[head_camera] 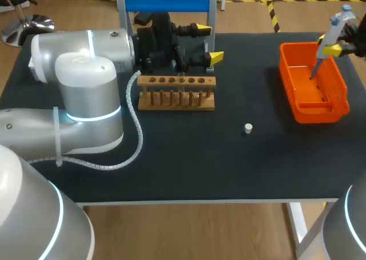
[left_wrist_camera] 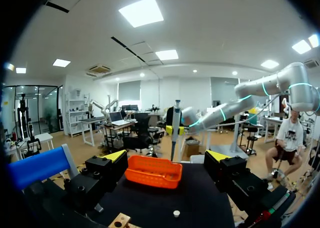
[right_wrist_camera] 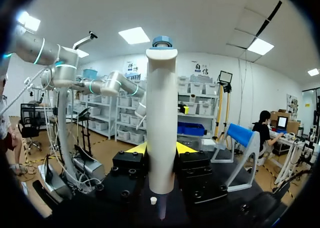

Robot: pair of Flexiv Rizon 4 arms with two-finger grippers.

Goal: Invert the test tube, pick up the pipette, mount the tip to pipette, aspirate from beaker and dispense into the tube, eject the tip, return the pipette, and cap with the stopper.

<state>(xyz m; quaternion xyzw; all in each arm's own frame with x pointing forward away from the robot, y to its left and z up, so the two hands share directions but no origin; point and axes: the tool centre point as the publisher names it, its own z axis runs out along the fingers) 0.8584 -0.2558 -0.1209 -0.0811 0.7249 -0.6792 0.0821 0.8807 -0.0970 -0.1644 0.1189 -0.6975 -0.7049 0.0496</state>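
Observation:
My right gripper is shut on a grey-white pipette and holds it upright over the orange basket, its lower end pointing down into the basket. In the right wrist view the pipette stands between the yellow fingertips. My left gripper hangs open and empty behind the wooden tube rack. Seen from the left wrist, its fingers stand wide apart, with the basket and the pipette far ahead. A small white stopper lies on the black mat.
A stand with a blue bar rises at the table's back edge behind the left gripper. The left arm's thick body and its white cable fill the table's left side. Between rack and basket lies open mat.

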